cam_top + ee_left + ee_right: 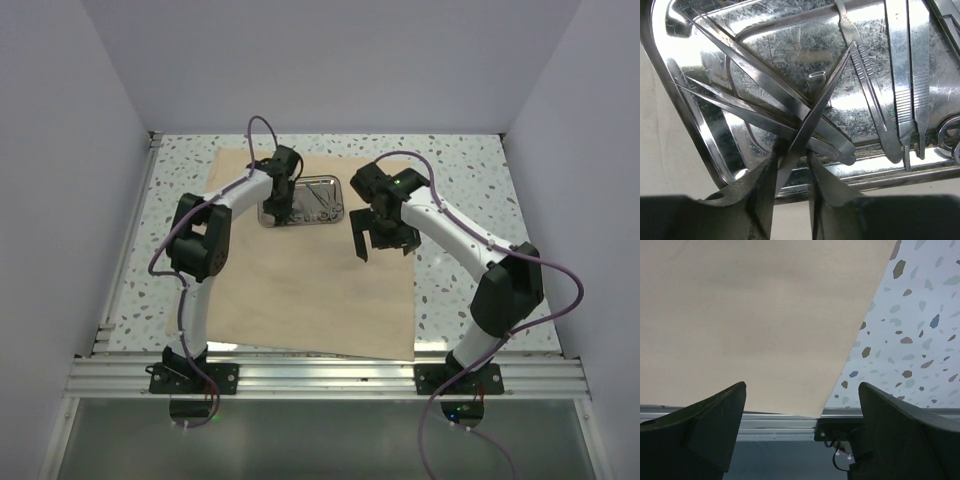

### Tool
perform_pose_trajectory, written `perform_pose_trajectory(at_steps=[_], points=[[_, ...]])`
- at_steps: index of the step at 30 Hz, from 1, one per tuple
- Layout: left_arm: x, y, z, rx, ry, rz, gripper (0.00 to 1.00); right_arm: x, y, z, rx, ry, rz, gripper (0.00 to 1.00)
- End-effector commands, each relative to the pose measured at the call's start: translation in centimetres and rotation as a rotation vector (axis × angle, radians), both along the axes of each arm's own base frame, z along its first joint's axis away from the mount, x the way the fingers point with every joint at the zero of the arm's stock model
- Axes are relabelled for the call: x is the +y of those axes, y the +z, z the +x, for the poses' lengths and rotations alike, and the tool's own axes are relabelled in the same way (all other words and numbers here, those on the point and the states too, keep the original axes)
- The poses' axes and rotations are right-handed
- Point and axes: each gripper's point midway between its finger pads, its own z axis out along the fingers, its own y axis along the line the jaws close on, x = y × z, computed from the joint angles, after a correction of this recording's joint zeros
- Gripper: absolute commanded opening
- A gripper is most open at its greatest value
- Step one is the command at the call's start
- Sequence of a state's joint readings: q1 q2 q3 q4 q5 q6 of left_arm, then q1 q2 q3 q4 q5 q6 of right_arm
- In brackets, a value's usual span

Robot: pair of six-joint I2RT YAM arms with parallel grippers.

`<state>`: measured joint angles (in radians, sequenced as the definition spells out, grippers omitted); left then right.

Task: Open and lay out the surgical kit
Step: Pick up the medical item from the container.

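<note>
The left fingers (755, 200) close around slim pointed tweezers (817, 112) in the scratched, shiny steel tray (780, 45). The right fingers (715, 425) spread wide above smooth beige cloth (750, 315).

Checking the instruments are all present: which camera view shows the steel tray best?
The left wrist view: the steel tray fills the frame, its tweezers sharply distinct. The top external view shows it small, partly hidden by the left arm. The right wrist view shows only cloth and table, no tray.
</note>
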<state>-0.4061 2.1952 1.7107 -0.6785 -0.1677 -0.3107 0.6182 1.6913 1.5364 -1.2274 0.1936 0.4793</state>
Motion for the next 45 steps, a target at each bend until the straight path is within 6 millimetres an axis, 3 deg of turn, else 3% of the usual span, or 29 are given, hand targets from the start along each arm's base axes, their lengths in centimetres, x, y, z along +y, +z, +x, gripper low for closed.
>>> perform_pose_trajectory(at_steps=[1,3,4,7,12,18,21,25,29,30,32,33,35,37,38,41,44,45], points=[[1.0,-0.9,-0.3,0.009,0.005,0.027,0.30,-1.1,1.2,-0.6,-0.015,-0.036,-0.012,0.98],[1.6,-0.8,-0.4,0.007,0.016,0.035,0.22,-1.2,1.3,-0.9,-0.016,-0.057,-0.006,0.98],[1.8,-0.7,-0.4,0.004,0.023,0.042,0.09,-1.3,1.4,-1.1,-0.020,-0.064,-0.004,0.98],[2.6,0.7,-0.1,-0.022,0.043,0.073,0.00,-1.6,1.8,-1.8,-0.035,-0.092,0.019,0.98],[4.5,4.4,0.8,-0.078,0.096,0.185,0.00,-2.5,3.0,-3.1,-0.087,-0.114,0.062,0.98],[7.0,9.7,1.0,-0.160,0.148,0.448,0.00,-2.8,4.1,-4.2,-0.119,-0.073,0.112,0.98],[6.8,12.3,0.5,-0.184,0.141,0.560,0.00,-2.8,4.9,-4.9,-0.118,-0.051,0.139,0.98],[5.9,13.8,-1.8,-0.173,0.119,0.640,0.00,-3.0,6.1,-6.0,-0.147,-0.017,0.193,0.98],[5.5,13.4,-5.3,-0.128,0.148,0.659,0.00,-3.1,6.4,-7.2,-0.141,0.021,0.222,0.98],[5.0,12.1,-7.0,-0.088,0.113,0.668,0.00,-3.0,6.4,-7.5,-0.135,0.032,0.239,0.98],[4.8,12.1,-8.7,-0.091,0.122,0.649,0.00,-2.9,6.3,-8.0,-0.135,0.052,0.259,0.98],[4.8,11.0,-9.8,-0.049,0.115,0.636,0.00,-2.6,6.3,-8.4,-0.125,0.065,0.278,0.98],[4.6,9.4,-9.8,-0.013,0.113,0.653,0.00,-2.4,5.7,-8.7,-0.112,0.087,0.288,0.98],[4.3,8.4,-8.5,-0.001,0.071,0.706,0.00,-2.0,5.4,-9.0,-0.096,0.102,0.313,0.98],[4.2,6.8,-8.0,0.039,0.020,0.759,0.00,-2.0,5.1,-9.2,-0.083,0.112,0.315,0.98],[2.9,7.2,-6.4,0.021,-0.048,0.776,0.00,-1.9,5.8,-9.7,-0.069,0.131,0.326,0.98],[0.7,7.8,-4.9,0.029,-0.127,0.590,0.00,-2.0,6.6,-9.9,-0.096,0.135,0.343,0.97],[-0.6,8.0,-4.5,0.046,-0.141,0.460,0.05,-2.2,6.6,-10.1,-0.100,0.132,0.344,0.98]])
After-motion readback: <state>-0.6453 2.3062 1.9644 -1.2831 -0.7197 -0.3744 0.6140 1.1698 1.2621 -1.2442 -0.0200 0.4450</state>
